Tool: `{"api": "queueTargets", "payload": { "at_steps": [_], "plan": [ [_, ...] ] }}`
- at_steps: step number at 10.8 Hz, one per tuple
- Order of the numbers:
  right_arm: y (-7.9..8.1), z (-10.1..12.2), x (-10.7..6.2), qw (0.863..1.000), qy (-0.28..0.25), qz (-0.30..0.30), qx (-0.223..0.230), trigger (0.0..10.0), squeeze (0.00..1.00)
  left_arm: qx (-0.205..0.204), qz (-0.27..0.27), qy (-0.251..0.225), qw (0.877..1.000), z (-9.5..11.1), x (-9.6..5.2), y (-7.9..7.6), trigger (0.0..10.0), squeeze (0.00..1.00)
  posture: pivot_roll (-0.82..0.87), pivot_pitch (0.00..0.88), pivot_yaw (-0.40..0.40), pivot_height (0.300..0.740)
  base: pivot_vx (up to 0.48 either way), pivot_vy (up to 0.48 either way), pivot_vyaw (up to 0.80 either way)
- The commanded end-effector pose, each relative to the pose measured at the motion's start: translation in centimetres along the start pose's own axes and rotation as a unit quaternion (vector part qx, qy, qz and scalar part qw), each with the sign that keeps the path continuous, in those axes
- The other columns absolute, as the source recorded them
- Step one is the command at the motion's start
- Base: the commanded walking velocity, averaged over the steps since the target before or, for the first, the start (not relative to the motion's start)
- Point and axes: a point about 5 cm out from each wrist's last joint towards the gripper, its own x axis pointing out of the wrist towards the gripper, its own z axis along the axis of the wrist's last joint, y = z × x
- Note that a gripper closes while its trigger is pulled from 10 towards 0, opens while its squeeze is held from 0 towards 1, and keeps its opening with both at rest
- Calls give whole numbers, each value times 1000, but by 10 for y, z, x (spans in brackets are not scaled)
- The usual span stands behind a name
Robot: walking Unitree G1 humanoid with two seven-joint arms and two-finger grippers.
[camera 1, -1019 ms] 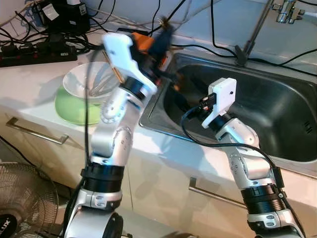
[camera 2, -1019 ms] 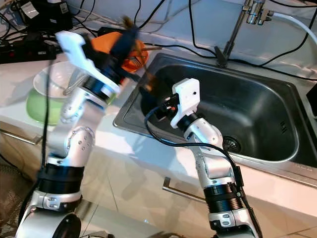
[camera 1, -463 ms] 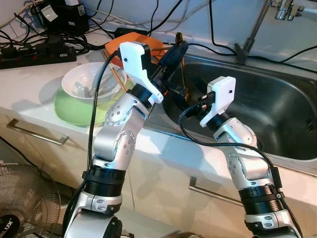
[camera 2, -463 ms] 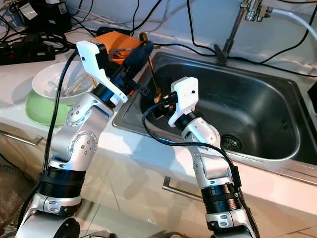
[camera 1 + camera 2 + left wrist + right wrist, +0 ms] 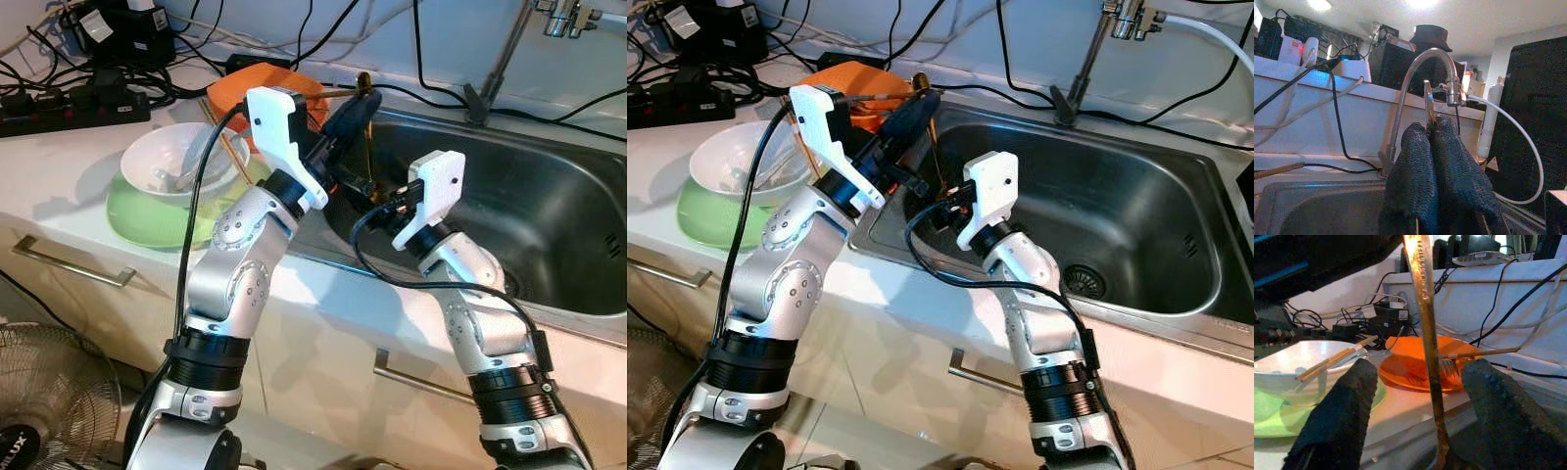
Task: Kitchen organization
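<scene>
Spoon [image 5: 1425, 333], probably, hangs clenched in left hand [image 5: 355, 113] between right hand's [image 5: 1420, 431] spread fingers.

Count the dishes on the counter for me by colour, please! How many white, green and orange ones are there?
White: 1, the white bowl, with chopsticks in it.
Green: 1, the green plate under that bowl.
Orange: 1, the orange plate beside the sink.
Total: 3 dishes.

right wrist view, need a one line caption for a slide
Right gripper open around a gold utensil handle held up by the left gripper, orange plate behind.
</scene>
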Motion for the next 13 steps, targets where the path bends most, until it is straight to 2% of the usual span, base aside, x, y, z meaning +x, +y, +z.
{"api": "queueTargets", "payload": {
  "at_steps": [1,13],
  "plan": [
    [0,2,-1,1000,-5,-1,-2,0,0,0,-15,-3,1000,3,0,-5,10000,0,36,34,-4,740,0,0,0],
    [-2,1,-1,1000,-2,-9,-5,0,0,3,-19,0,1000,3,0,-7,10000,0,41,35,-8,740,0,0,0]
  ]
}}
